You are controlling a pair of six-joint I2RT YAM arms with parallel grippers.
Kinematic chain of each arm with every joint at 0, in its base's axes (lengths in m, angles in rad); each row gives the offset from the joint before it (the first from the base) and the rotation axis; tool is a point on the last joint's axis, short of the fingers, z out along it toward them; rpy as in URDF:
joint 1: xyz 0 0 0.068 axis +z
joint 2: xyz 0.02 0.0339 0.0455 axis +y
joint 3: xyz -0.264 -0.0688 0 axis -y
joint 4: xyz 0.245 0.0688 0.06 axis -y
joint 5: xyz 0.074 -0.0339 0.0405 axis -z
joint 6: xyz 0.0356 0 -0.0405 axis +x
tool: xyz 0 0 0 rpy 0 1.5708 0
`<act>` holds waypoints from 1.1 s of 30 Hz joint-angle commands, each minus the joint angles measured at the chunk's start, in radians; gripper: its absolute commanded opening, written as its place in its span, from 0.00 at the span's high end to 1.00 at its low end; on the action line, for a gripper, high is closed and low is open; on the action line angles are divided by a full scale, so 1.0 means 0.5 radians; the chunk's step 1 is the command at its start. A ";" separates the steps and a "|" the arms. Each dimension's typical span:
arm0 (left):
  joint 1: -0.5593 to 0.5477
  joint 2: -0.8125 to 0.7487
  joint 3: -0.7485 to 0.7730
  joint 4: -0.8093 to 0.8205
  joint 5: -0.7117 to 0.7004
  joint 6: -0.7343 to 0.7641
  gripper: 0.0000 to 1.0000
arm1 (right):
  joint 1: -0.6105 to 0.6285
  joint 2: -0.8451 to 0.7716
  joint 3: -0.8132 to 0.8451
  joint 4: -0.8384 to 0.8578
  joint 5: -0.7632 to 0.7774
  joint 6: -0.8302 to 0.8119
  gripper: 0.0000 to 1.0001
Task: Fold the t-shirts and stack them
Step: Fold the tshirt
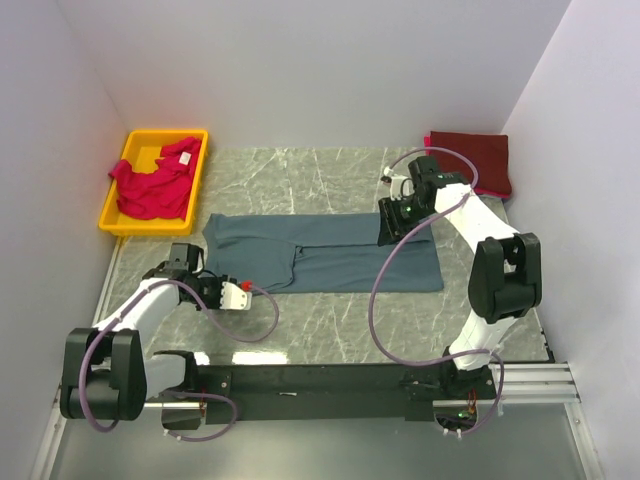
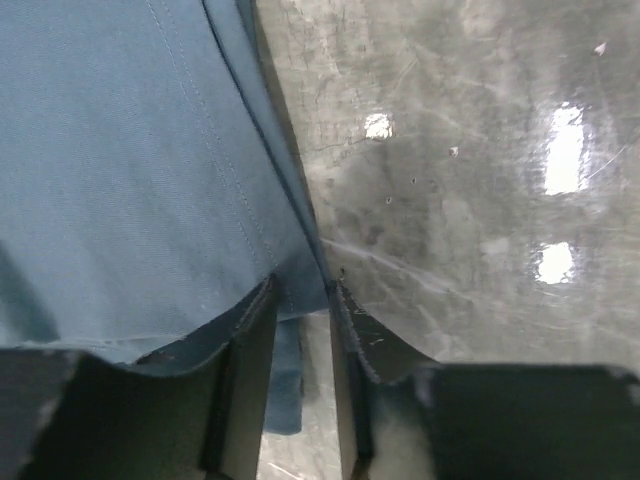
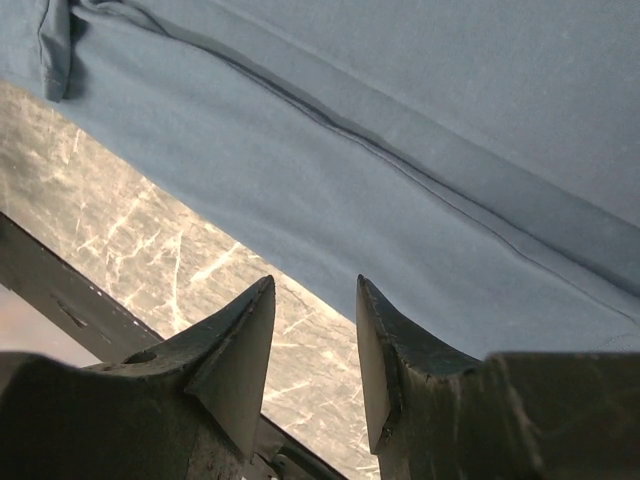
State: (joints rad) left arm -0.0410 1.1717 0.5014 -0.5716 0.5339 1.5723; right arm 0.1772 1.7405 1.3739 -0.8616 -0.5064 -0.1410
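Note:
The slate blue-grey t-shirt (image 1: 320, 252) lies spread flat across the middle of the table, folded lengthwise. My left gripper (image 1: 193, 262) is at its near left corner. In the left wrist view the jaws (image 2: 303, 305) straddle the shirt's hem (image 2: 285, 300), with a gap still showing beside the cloth. My right gripper (image 1: 390, 233) hangs above the shirt's right half, open with nothing between its fingers (image 3: 315, 295); the shirt (image 3: 420, 170) fills much of that view. A pinkish-red t-shirt (image 1: 152, 182) lies crumpled in the bin. A dark maroon t-shirt (image 1: 475, 160) lies folded at the back right.
The yellow plastic bin (image 1: 112, 215) stands at the back left, by the left wall. White walls close in the marble table (image 1: 330, 315) on three sides. The black base rail (image 1: 330, 380) runs along the near edge.

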 commanded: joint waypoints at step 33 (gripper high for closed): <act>-0.007 0.083 0.178 -0.391 0.006 0.237 0.68 | -0.115 0.133 0.001 -0.059 -0.113 -0.043 0.57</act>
State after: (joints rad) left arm -0.0418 1.2076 0.6056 -0.7692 0.5343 1.6623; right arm 0.1268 1.7920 1.3735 -0.8799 -0.5442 -0.1547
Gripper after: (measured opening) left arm 0.307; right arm 0.428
